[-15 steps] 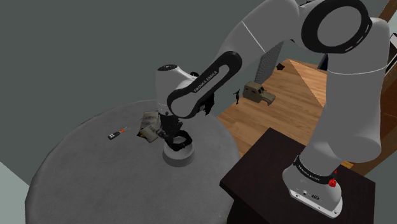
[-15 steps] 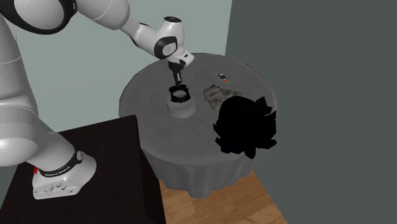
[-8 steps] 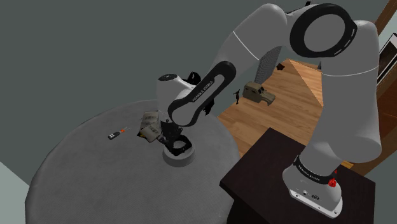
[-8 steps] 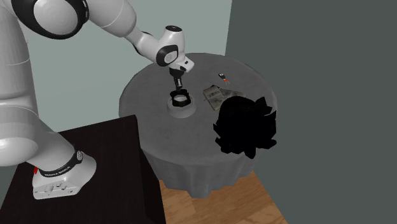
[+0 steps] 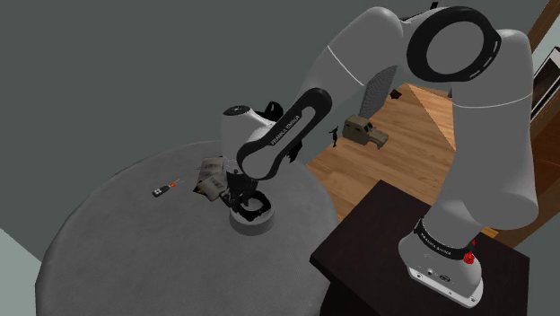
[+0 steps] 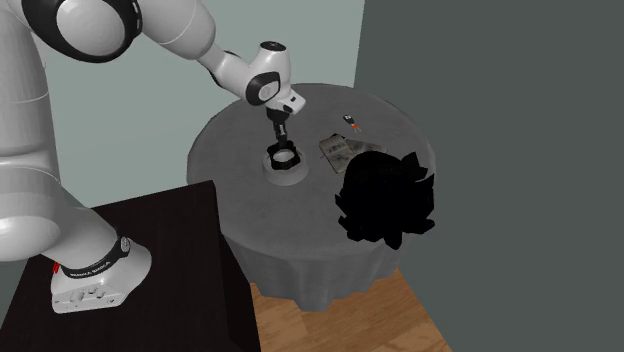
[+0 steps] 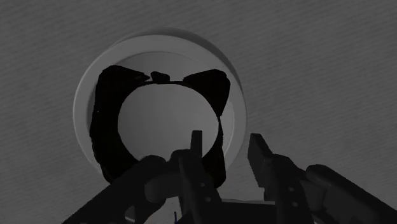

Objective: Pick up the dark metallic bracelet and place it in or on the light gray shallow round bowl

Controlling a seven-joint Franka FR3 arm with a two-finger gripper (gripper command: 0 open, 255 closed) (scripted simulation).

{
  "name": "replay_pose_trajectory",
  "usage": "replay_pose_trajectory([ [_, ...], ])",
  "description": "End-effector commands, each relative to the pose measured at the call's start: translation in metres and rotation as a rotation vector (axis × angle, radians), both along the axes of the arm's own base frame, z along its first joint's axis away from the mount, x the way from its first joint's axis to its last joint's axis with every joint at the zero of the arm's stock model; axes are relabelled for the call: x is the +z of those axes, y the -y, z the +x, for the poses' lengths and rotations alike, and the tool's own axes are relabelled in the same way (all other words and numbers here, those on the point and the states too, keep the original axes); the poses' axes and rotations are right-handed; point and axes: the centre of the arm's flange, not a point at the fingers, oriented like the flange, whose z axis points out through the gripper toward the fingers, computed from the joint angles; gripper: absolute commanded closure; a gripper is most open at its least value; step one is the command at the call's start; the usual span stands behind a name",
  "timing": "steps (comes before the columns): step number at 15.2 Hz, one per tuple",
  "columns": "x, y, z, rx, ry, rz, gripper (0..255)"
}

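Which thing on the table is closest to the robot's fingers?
The black bracelet in the gray bowl; the tan bundle and small gadget lie farther off.

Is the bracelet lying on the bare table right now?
No, in the wrist view the dark bracelet lies inside the rim of the round bowl, not on the table.

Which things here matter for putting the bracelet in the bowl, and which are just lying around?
For the job: bracelet, bowl, gripper.
Just lying about: small device with a red spot, crumpled packet, black bushy shape, toy truck on the floor.
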Motion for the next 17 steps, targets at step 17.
replay_pose_trajectory([
  [17, 0.049, 0.004, 0.001, -0.002, -0.001, -0.001, 0],
])
